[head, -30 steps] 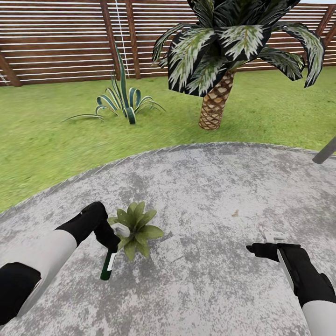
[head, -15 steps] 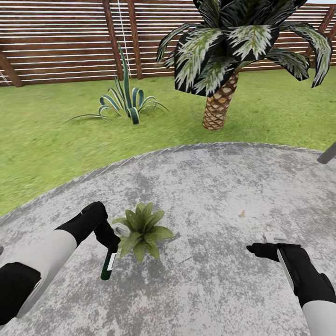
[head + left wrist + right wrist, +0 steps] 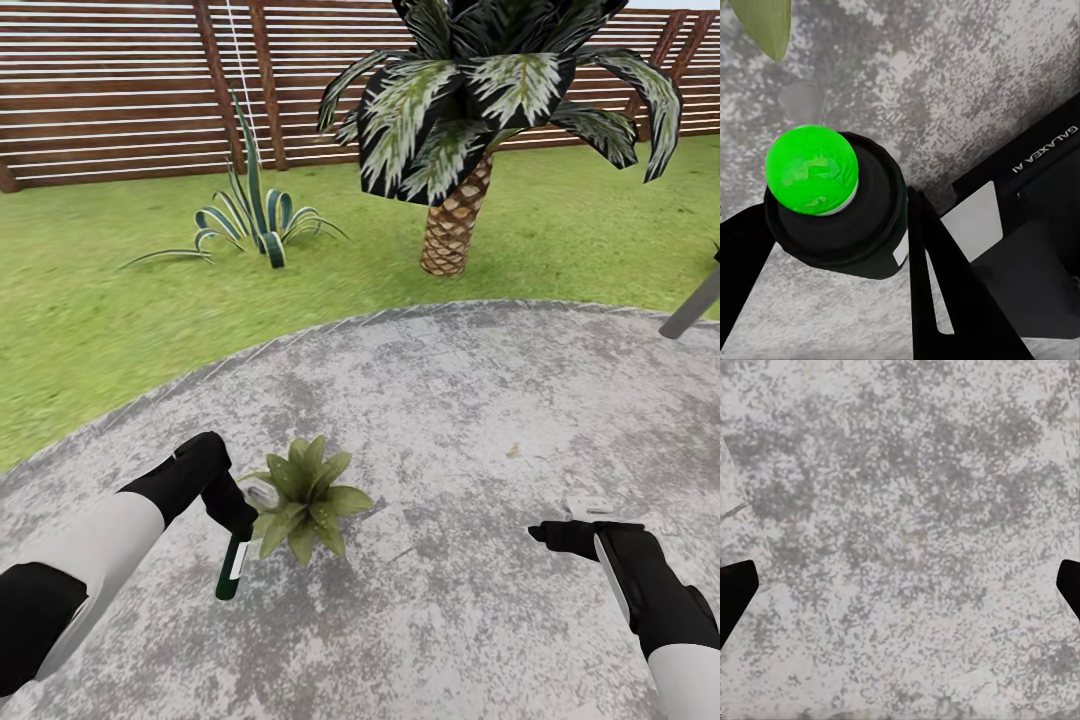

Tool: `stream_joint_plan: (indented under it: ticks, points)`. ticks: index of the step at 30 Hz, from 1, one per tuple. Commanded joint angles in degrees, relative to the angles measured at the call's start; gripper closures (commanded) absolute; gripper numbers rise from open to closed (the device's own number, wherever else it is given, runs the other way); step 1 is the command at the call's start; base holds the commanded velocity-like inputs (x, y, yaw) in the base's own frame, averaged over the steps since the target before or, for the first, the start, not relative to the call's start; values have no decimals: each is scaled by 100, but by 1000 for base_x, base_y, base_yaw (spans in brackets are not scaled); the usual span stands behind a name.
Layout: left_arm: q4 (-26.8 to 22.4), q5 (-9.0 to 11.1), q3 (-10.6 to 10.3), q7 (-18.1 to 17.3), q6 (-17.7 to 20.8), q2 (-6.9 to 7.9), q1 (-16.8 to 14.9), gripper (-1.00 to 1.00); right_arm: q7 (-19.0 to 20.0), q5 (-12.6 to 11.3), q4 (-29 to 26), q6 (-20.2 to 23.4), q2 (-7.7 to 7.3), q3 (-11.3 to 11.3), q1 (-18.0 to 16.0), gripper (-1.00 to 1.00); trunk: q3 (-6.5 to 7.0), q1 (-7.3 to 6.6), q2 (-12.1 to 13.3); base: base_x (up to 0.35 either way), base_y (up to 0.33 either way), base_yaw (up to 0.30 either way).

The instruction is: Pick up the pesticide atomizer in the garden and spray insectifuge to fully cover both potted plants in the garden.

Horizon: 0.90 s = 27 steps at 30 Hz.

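My left gripper [image 3: 238, 522] has its jaws pinching the pesticide atomizer [image 3: 232, 570], which hangs over the patio [image 3: 480, 400] just beside a potted plant [image 3: 305, 495]. My right gripper [image 3: 560, 532] hovers well apart over bare paving, jaws spread.

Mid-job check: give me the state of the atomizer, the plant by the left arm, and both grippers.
pesticide atomizer: held off the patio, hanging below the left gripper, beside the plant.
potted plant: resting on the paved patio, leaves spread.
left gripper: shut on the atomizer.
right gripper: open, nothing between its fingers, above bare paving.
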Motion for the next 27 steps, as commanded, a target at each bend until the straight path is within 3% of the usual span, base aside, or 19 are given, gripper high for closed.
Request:
stream_joint_plan:
  ticks: [1,5,11,20,27]
  points:
    - [-12,-46,-19,-53,37,5,-2,100,49,60,-8,21,2,-11,-3,-100,-4,-1,-2,0,27,-1]
    - [-12,-46,-17,-46,33,9,7,100,49,60,-8,21,2,-11,-3,-100,-4,-1,-2,0,9,0]
    - [-20,-46,-19,-38,33,12,266,100,49,60,-8,21,4,-11,-3,-100,-4,-1,-2,0,0,0]
    - [-30,-46,-18,-42,33,30,296,100,48,60,-8,21,3,-11,-3,-100,-4,-1,-2,0,10,0]
    - [-39,-46,-15,-45,33,16,295,100,50,60,-8,21,5,-11,-3,-100,-4,-1,-2,0,250,0]
